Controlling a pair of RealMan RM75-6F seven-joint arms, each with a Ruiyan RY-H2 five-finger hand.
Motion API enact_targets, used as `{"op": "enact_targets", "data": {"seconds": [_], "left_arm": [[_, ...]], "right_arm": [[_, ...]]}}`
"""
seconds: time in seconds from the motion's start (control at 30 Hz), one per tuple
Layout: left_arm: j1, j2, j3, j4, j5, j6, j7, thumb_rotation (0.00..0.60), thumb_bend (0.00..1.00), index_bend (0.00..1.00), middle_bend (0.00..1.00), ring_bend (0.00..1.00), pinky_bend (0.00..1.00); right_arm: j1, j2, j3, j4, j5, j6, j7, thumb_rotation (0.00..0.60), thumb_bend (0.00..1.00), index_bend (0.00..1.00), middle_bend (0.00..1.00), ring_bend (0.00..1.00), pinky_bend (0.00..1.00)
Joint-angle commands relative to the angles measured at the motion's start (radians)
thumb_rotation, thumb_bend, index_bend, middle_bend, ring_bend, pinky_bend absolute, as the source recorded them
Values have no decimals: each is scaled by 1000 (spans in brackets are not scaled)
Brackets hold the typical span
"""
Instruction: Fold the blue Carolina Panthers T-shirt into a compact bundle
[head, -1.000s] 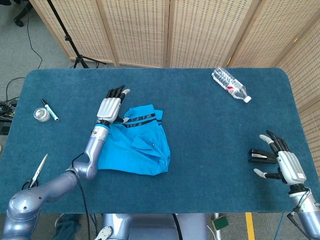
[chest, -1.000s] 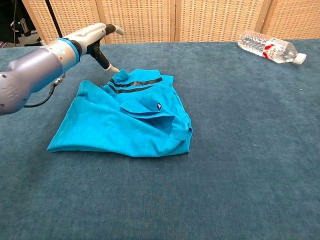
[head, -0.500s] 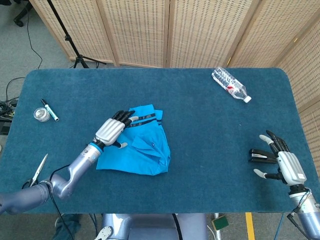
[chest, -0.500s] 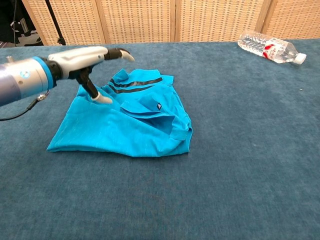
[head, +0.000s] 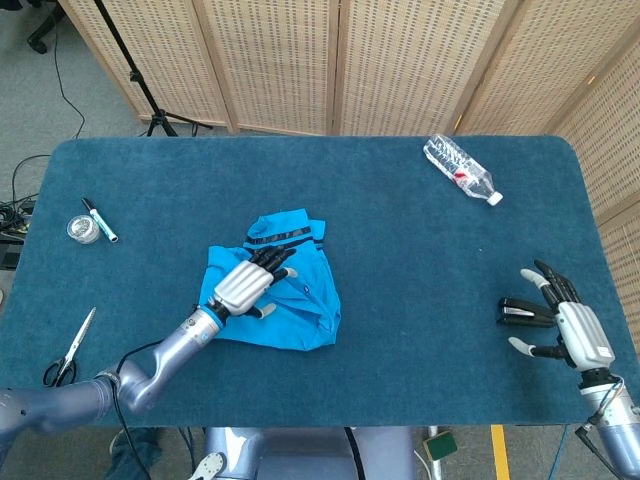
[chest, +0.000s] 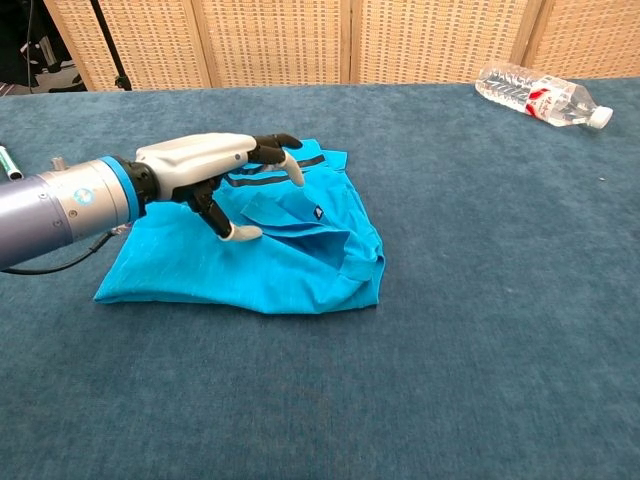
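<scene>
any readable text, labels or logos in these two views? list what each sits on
None can be read.
Water bottle: red and white label, print too blurred.
Blue T-shirt: small dark tag with a pale mark, too small to read.
Left hand's blue wrist band: small round emblem, illegible.
Marker: no legible print.

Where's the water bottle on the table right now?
The water bottle lies on its side near the table's far right corner in the head view, well away from the blue T-shirt at left of centre and far beyond the right robot hand.
</scene>
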Motion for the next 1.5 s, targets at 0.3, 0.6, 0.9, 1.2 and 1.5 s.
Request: {"op": "enact_targets", "data": {"seconds": [0.3, 0.6, 0.9, 1.2, 1.5], "left_arm": [[-2, -50, -1, 18, -5, 8, 20, 600, 357, 299, 0, 0, 0], [-3, -76, -6, 28, -18, 8, 48, 600, 358, 299, 0, 0, 0], [5, -119, -14, 77, -34, 23, 73, 600, 358, 309, 0, 0, 0], [-1, -159, -22, 119, -39, 19, 64, 600, 354, 309, 0, 0, 0], [2, -201, -30, 177, -47, 33, 75, 600, 356, 309, 0, 0, 0]], "right_arm": [[0, 2, -1, 1, -2, 0, 5, 600, 0, 120, 0, 0, 0], [0, 2, -1, 1, -2, 1, 6, 600, 0, 119, 0, 0, 0], [0, 4, -1, 1, -4, 2, 10, 600, 0, 119, 0, 0, 0], [1, 3, -2, 3, -4, -1, 11, 600, 0, 119, 0, 0, 0], [1, 3, -2, 5, -5, -1, 15, 600, 0, 119, 0, 0, 0]]}}
